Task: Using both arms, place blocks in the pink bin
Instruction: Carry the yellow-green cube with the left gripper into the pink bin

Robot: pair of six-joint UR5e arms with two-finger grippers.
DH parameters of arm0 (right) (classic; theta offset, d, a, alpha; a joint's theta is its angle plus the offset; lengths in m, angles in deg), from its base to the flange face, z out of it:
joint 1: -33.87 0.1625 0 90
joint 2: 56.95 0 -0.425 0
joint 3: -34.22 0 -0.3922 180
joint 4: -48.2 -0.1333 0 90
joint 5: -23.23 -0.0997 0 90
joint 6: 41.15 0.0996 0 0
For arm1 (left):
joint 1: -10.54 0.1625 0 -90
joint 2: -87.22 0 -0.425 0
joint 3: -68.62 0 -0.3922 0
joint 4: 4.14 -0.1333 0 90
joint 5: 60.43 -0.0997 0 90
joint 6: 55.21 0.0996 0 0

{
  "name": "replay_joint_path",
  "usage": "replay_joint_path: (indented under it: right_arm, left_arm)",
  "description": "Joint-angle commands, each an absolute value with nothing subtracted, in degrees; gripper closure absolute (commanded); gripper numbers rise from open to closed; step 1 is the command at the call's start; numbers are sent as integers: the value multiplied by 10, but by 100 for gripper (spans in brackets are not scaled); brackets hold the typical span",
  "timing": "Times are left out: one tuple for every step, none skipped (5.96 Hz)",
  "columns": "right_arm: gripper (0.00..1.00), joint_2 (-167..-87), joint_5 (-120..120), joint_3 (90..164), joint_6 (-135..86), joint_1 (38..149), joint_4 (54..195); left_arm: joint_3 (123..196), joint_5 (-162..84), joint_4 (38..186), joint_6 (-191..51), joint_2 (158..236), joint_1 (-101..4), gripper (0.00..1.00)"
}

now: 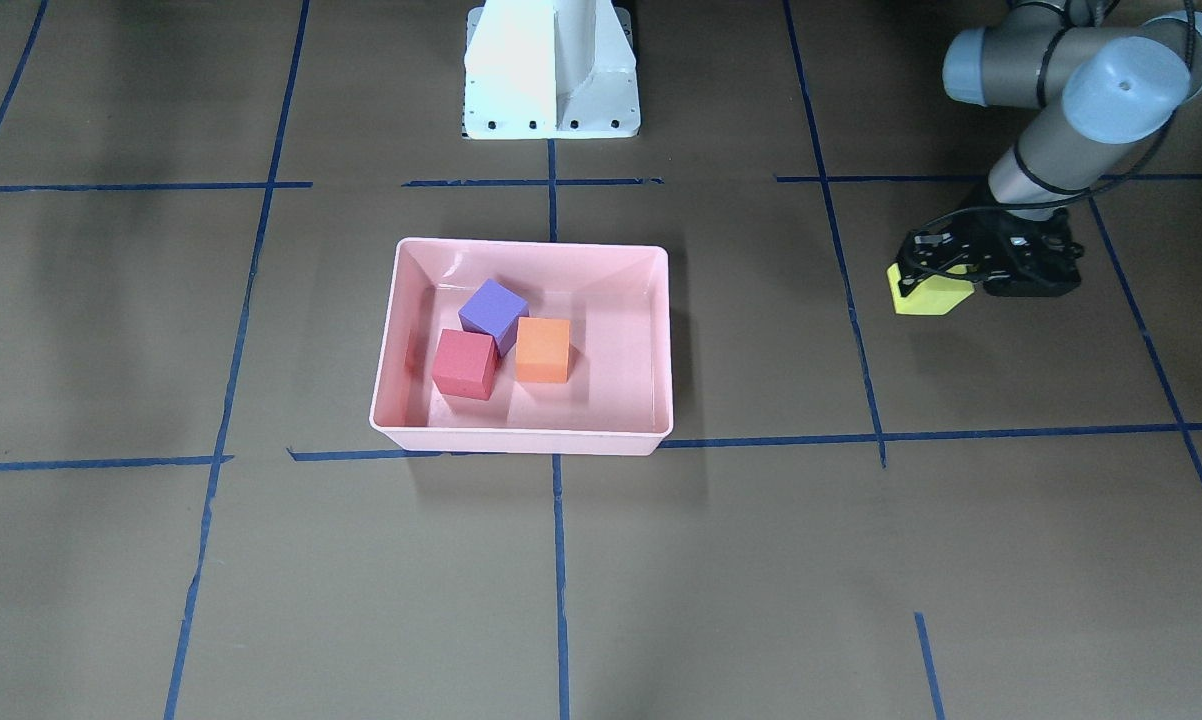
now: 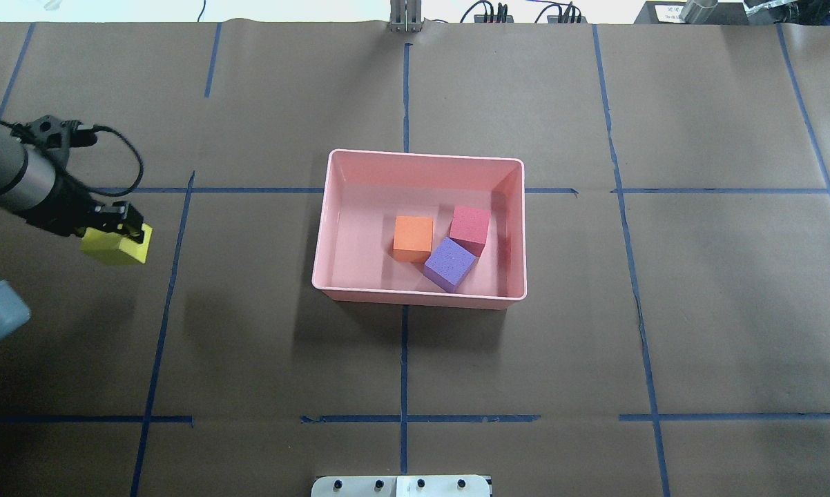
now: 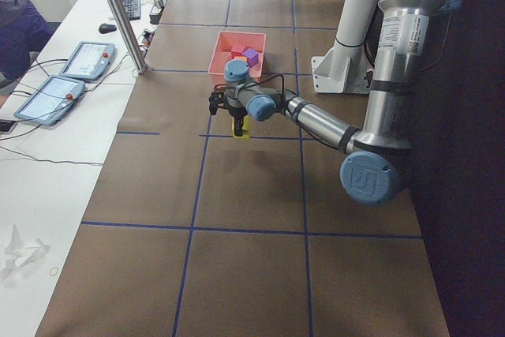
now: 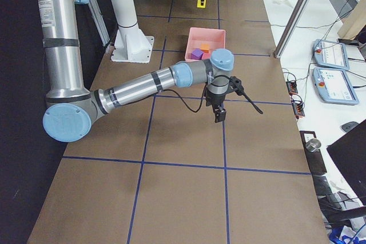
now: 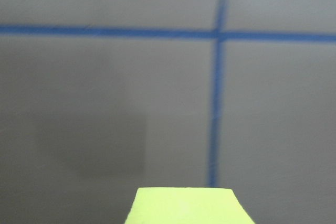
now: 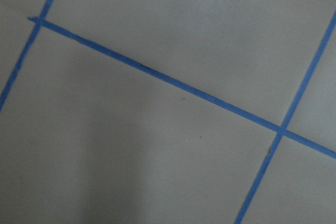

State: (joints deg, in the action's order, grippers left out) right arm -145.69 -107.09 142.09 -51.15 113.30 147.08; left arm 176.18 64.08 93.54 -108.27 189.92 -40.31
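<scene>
Watching the feeds remotely here. The left gripper [image 2: 121,231] has its jaws clamped on the yellow block [image 2: 111,250], one finger on each side, only as far apart as the cube is wide. The block is up off the paper [image 2: 263,359]. In the left wrist cam its top edge pokes in at the bottom and its square shadow sits on the paper well apart from it. That's way out on the robot's left side of the table, well away from the bin [image 2: 422,155].

The bin sits in the middle of the table with the other three in it. The orange block [image 2: 413,237] is flat on the floor. The red block [image 2: 470,224] is on its far side from the left arm. The purple block [image 2: 449,264] is turned at an angle, snug against the red one and right at the orange one's corner.

The right gripper [image 4: 219,112] hangs fingers-down over bare paper on the robot's right, away from the bin. I only get it properly from the side cam, so I can't tell if the jaws are open or closed. The right wrist cam shows only paper and blue tape [image 6: 157,77].
</scene>
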Motion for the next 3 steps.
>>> replay_joint_path:
  right_arm:
    - [0, -1529, -1081, 1420, -628, 1210, 1470]
    - [0, -1567, -1103, 1421, -641, 1239, 1467]
    - [0, -1588, -1104, 1421, -640, 1252, 1466]
  left_arm:
    - [1752, 639, 724, -1107, 2097, -395, 58]
    - [1735, 605, 715, -1182, 2146, -342, 58]
    - [1687, 579, 716, -1242, 2211, -304, 58]
